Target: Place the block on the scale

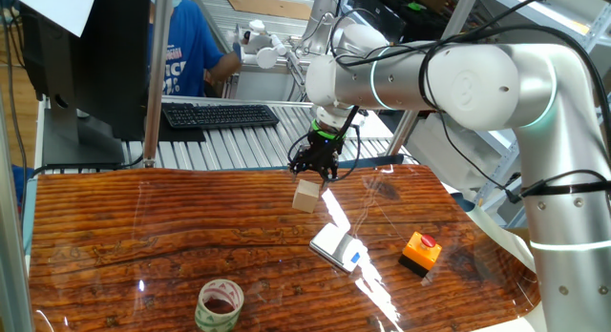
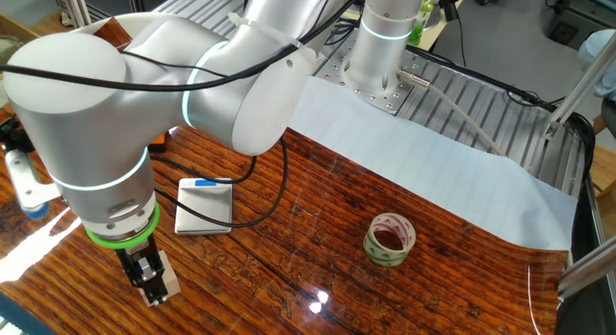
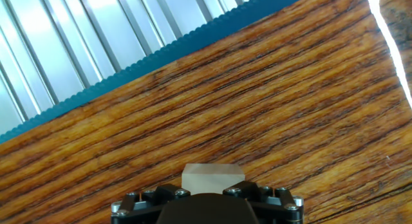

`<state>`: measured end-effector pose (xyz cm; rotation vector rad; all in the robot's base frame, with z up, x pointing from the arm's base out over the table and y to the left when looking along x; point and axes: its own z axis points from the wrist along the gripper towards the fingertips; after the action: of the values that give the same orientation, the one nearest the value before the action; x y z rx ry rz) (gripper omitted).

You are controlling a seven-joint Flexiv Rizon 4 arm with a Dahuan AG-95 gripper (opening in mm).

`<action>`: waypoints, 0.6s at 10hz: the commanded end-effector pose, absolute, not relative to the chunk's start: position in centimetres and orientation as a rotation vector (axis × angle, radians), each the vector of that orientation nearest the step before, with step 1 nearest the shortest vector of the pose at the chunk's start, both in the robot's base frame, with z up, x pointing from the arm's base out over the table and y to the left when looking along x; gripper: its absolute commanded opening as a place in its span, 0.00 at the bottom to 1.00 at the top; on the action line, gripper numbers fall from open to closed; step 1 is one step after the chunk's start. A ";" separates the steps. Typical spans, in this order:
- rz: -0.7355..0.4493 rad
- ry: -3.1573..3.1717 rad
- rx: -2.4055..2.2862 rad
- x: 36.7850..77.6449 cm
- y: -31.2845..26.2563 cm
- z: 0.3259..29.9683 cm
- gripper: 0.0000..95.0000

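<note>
The block (image 1: 306, 195) is a small tan wooden cube between my gripper's (image 1: 318, 172) fingers, near the table's far edge. It hangs tilted, just above the wood. The other fixed view shows the gripper (image 2: 150, 280) low over the table with the block (image 2: 166, 275) at its fingers. In the hand view the block (image 3: 213, 175) sits between the jaws, mostly hidden by the gripper body (image 3: 207, 210). The scale (image 1: 336, 246) is a thin silver plate with a blue mark, lying nearer the front and to the right of the block. It also shows in the other fixed view (image 2: 204, 206).
An orange box with a red button (image 1: 420, 252) stands right of the scale. A tape roll (image 1: 220, 305) sits at the front, also in the other fixed view (image 2: 389, 239). A keyboard (image 1: 220, 114) lies on the metal rollers behind the table.
</note>
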<state>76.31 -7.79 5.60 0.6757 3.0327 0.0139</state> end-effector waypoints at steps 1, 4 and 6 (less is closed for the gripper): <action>0.012 3.031 0.678 76.2 -7.8 5.5 0.80; 0.019 3.032 0.676 75.8 -7.8 5.1 0.80; 0.024 3.029 0.677 75.6 -7.8 4.8 0.80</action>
<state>75.57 -7.77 4.70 0.6793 3.0279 0.0234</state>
